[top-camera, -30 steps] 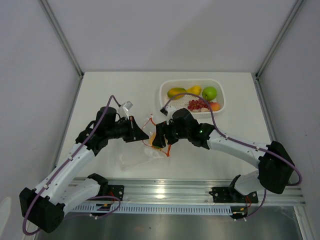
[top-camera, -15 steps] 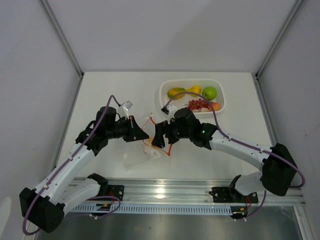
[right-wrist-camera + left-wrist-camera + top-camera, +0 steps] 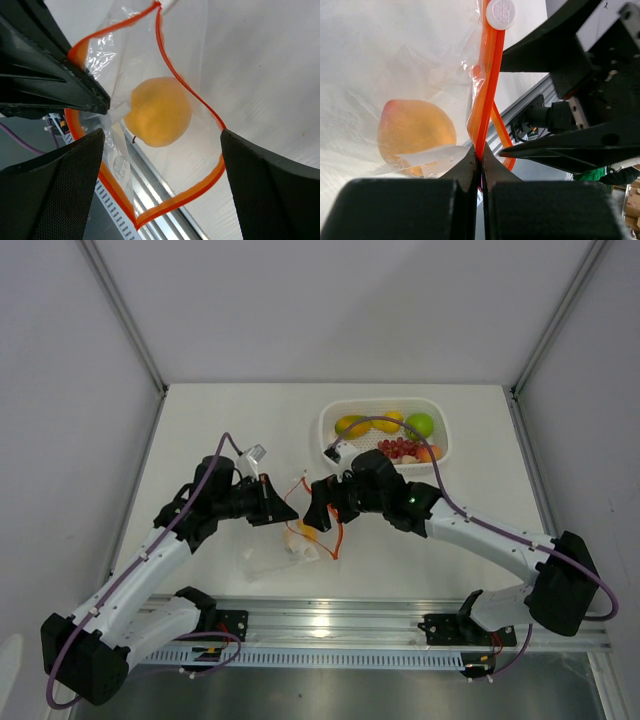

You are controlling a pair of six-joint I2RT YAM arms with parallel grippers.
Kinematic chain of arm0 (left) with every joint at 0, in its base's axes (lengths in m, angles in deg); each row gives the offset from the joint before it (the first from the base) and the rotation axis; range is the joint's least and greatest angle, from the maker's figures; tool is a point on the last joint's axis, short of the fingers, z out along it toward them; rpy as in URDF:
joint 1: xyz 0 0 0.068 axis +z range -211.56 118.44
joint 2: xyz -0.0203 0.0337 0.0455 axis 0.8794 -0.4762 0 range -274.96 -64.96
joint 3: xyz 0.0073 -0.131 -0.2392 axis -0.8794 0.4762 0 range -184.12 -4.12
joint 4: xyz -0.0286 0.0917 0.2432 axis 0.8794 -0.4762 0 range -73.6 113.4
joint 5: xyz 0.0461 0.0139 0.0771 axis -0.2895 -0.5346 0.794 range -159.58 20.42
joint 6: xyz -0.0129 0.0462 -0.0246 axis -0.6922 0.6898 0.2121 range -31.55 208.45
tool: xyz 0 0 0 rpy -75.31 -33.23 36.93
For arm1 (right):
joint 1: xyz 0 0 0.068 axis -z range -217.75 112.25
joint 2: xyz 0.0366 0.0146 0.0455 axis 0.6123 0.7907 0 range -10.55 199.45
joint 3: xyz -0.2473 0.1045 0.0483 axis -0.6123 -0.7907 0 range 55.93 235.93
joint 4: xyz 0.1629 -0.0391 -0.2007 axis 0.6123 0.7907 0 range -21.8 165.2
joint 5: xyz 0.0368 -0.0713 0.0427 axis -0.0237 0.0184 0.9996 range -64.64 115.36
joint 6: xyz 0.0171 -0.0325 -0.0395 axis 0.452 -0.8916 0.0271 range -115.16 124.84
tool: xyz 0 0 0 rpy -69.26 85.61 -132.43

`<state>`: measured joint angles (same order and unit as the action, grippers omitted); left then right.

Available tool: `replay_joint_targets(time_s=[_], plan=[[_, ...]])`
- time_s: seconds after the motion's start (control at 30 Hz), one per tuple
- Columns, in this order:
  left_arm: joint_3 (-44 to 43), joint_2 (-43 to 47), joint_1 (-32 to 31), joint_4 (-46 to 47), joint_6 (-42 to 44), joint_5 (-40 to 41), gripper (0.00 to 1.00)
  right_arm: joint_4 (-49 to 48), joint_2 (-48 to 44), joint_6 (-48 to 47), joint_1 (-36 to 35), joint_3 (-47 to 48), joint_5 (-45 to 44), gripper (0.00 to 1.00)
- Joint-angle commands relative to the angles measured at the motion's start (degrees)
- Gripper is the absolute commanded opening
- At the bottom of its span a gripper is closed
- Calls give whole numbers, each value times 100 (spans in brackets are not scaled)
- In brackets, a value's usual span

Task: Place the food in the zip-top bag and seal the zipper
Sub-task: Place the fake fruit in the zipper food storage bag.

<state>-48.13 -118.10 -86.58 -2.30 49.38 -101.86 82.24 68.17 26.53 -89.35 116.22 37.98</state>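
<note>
- Jaws of the left gripper [image 3: 480,159] are clenched on the zipper [image 3: 487,90], pinching one lip of the zip-top bag [image 3: 395,50] and holding that edge of the mouth up above the worktop [image 3: 230,420].
- Jaws of the right gripper [image 3: 162,150] stand wide apart with nothing gripped. They hang just over the bag's gaping mouth, close beside the left gripper.
- One orange peach [image 3: 157,112] lies inside the bag, seen through the clear plastic, and the red-orange strip loops open around it.
- Other food sits in the white basket [image 3: 330,418] at the back of the worktop, well apart from the bag: mango [image 3: 350,426], yellow pieces [image 3: 388,421], green apple [image 3: 420,424], grape bunch [image 3: 398,448] and a small orange fruit [image 3: 430,452].
- Step in hand, as I judge it, is filling — one fruit is bagged, the others are not yet, and the zipper is unsealed.
- Next move calls for the right arm to close on the other lip of the bag. The left grip should hold the lip lifted meanwhile — a sagging lip would let the opening collapse.
</note>
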Motion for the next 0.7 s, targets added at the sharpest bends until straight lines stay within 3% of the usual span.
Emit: replay_joint_targets(time_s=[0.0,0.27,0.5,0.67], plan=[[33,6,-30,249,-75,-60,1,151,-418,-200,-17,334,-181,98],[24,58,-30,284,-162,-252,0,906,-577,-315,403,826,-1024,98],[-538,401,23,-208,-83,54,1,1293,-472,133,1897,870,-928,100],[-679,709,58,-156,-268,142,1,1855,231,2,2417,1344,-1841,99]])
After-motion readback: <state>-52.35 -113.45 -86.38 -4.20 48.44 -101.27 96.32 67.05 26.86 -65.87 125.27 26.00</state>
